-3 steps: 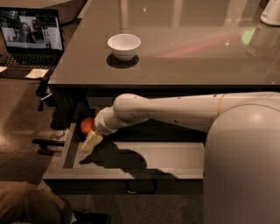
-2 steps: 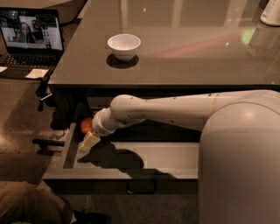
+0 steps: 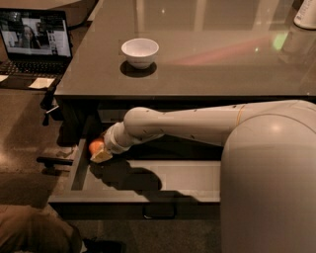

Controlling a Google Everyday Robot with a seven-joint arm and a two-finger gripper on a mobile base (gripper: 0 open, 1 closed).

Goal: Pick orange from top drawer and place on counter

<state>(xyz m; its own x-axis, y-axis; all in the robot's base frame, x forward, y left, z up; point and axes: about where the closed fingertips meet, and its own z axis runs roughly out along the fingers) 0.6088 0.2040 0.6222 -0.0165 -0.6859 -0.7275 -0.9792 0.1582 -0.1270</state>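
Observation:
The top drawer stands pulled open below the counter, its small metal handle at the front. The orange lies in the drawer's back left corner, partly hidden by my gripper. My gripper reaches down into the drawer from the right and sits right against the orange, on its right side. My white arm crosses above the drawer and casts a dark shadow on the drawer floor.
A white bowl stands on the counter's left part. A white container is at its far right corner. An open laptop sits on a surface to the left. Black chair legs lie left of the drawer.
My gripper has moved closer against the orange. The arm has shifted slightly left. The orange has stayed in its corner.

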